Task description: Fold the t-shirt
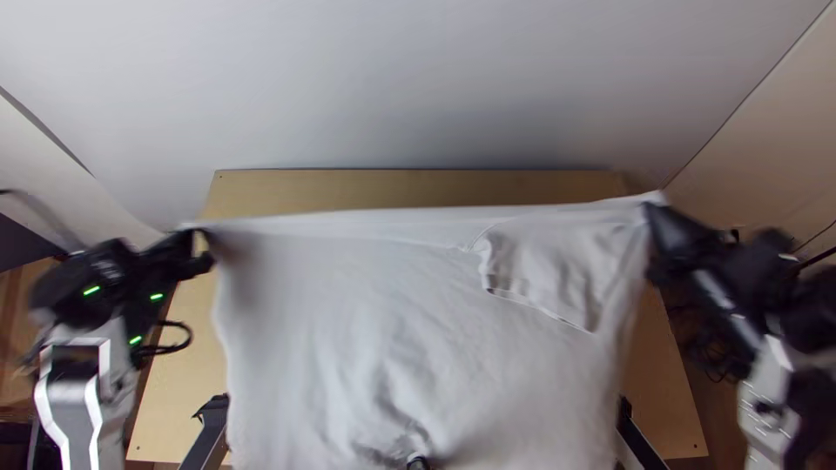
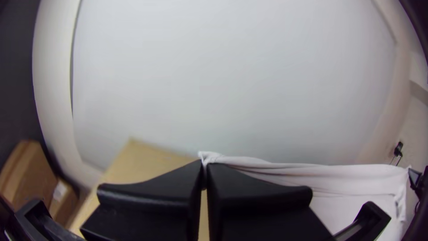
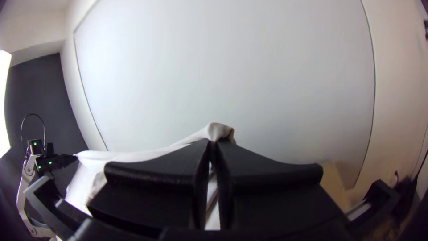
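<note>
You have soft, thin cloth in front of you: the t-shirt point(image 1: 374, 322) is pale whitish grey, with shallow ripples and a more crumpled patch low in its middle in the top view. The worktop point(image 1: 418, 188) is flat, pale wood with straight edges, and the wall point(image 1: 418, 87) beyond it is smooth and light.

Your t-shirt is held up over the worktop, spread wide between the two grippers. Its upper border runs nearly straight from one to the other, a little nearer to you than the worktop's far edge, and the body reaches down across the middle to the near edge. Toward the right side, a hemmed flap point(image 1: 557, 274) lies over the body, its lower border slanting. In the left wrist view, the upper border gathers into long, narrow folds close to the tips.

Your left gripper point(image 1: 202, 238) is at the worktop's left edge, toward the far left corner, its wide black fingers point(image 2: 156, 189) closed together on one upper corner of the cloth. Your right gripper point(image 1: 651, 214) is just outside the right edge, toward the far right corner, and is closed on the opposite upper corner, with a small rounded fold poking up past its tips. The two grippers stand well apart.
</note>
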